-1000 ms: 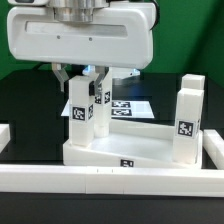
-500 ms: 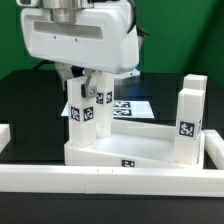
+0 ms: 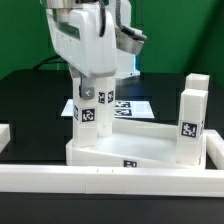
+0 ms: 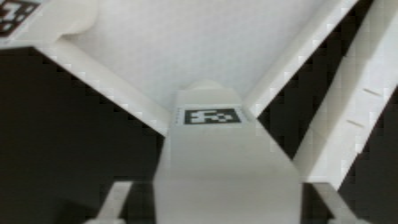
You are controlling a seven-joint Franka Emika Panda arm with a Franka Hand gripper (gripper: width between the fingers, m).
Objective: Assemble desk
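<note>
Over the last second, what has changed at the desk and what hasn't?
The arm's wrist has turned: its broad white housing, seen wide before, now shows narrow. The gripper is still clamped on the upright leg at the tabletop's corner on the exterior view's left, so it seems to be twisting it in. The legs on the exterior view's right and the tabletop have shifted slightly right; the marker board has not moved.

One tabletop (image 3: 150, 148) is counted. Four block legs are counted in the exterior view: one at the near corner on that view's left (image 3: 88, 125), one just behind it (image 3: 108, 108), and two on that view's right (image 3: 190, 110). One marker board (image 3: 138, 104) is seen. Three white border rail sections are counted: front (image 3: 100, 181), left (image 3: 5, 135), right (image 3: 214, 150). One gripper (image 4: 217, 202) is counted, with two block legs (image 4: 214, 150) seen in the wrist view.
</note>
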